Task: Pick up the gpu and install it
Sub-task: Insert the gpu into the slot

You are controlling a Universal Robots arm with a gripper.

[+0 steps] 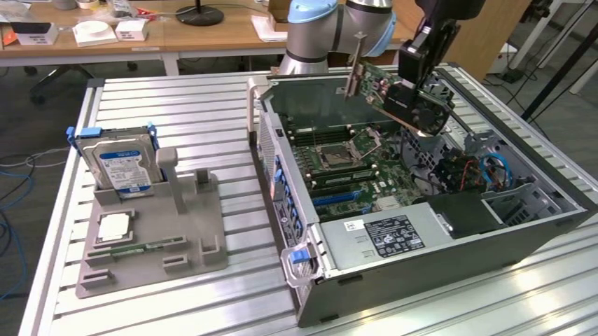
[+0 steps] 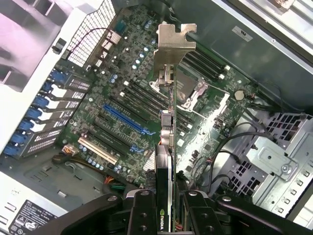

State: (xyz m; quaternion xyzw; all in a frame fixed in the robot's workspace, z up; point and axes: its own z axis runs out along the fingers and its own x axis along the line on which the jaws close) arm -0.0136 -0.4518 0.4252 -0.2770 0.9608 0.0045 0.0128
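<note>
Exterior view, nearest first: a slatted aluminium table (image 1: 187,308) carries a grey holder (image 1: 196,224) with a hard drive (image 1: 120,164) and, on the exterior view's right, an open computer case (image 1: 374,280). Above its motherboard (image 1: 341,157), the gripper (image 1: 418,96) is clamped on the gpu (image 1: 379,78), which is tilted in the air. Behind stand wooden desks (image 1: 206,38) with white boxes (image 1: 131,29) on them.

NVIDIA name with logo, printed on the gpu (image 2: 167,129) edge
</note>
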